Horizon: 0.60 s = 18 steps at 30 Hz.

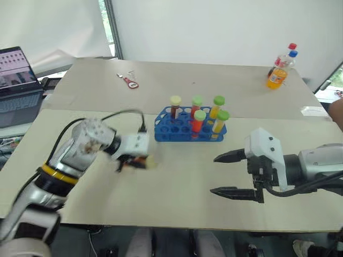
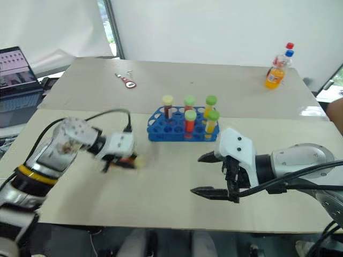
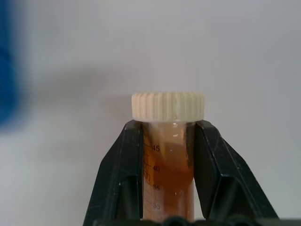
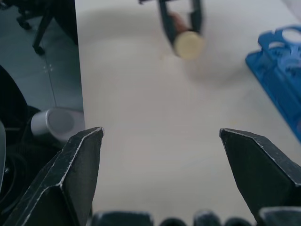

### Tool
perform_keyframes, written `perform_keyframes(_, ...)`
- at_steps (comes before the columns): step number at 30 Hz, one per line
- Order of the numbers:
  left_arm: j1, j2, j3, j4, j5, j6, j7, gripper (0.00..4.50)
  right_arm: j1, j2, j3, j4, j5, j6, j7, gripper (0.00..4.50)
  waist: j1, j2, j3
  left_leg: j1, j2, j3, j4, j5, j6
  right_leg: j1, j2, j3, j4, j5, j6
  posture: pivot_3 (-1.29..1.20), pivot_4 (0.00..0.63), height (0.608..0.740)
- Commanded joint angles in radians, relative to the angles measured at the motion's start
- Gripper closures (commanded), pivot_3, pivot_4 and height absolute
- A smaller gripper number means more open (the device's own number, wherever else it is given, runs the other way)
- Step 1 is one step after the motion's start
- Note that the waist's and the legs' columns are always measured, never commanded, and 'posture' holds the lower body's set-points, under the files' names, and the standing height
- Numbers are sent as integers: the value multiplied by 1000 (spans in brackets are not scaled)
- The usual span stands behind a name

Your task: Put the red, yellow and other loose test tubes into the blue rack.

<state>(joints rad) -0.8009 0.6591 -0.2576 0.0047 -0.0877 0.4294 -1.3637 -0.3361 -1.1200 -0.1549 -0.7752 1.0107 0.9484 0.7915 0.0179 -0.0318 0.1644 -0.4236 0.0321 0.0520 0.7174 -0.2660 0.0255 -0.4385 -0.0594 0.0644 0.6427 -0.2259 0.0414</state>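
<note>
**Left gripper holds cream-capped tube; blue rack carries five**

While the scene is read from the robot's left to its right, the first item is a laptop (image 1: 19, 80) at the far left edge, its screen lit, standing off the table (image 1: 177, 193). Farther back on the table lies a small red-and-white object (image 1: 130, 81), too small to identify.

Left gripper (image 3: 167, 155): closed on a test tube (image 3: 168, 179). The left wrist view shows both black fingers pressed against the tube's clear wall just under its ribbed cream cap (image 3: 168, 106). The tube holds a brownish-orange liquid, and printed graduation marks run along its side. From the head views the gripper and tube sit above the table surface, near the rack's left end but apart from it, with the cap pointing toward the robot's right.

Blue rack (image 1: 185, 130): stands at the table's centre. It contains five upright tubes: one cream-capped tube with dark red contents at the rear left, and four green-capped tubes with red, orange or yellow contents. Several holes along the front and left remain unfilled.

Right gripper (image 1: 228, 174): spread wide, nothing between its fingers, hovering over bare table to the right of the rack.

Far right rear: an orange drink bottle (image 1: 278, 75) stands upright with a second bottle just behind it.
</note>
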Motion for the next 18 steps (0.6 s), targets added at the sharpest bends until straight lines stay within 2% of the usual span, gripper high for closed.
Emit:
perform_keyframes(1,-88,-109,134,60,-92,62,163,3592,6,19,-48,-14,-39,-57,-23,110,-3,0,0,0,-1,0,1,0,1,0,0,1,0,1,1,0,150,733)
perform_keyframes(6,-114,-291,216,173,-105,11,398,3592,-1,50,-33,-27,-54,-20,-125,110,-9,1,0,1,-2,-4,1,-1,2,1,0,3,0,1,2,0,150,733)
perform_keyframes(12,-108,-416,256,299,-121,-99,547,3593,-3,49,-28,-32,-47,19,-199,110,-7,1,-1,1,-2,-6,0,-1,2,0,0,3,0,1,2,0,150,733)
perform_keyframes(18,-122,-483,248,402,-112,-206,602,3593,2,52,-31,-47,-33,43,-248,110,-5,1,0,1,-2,-6,0,-1,2,1,-1,3,-1,1,2,0,150,733)
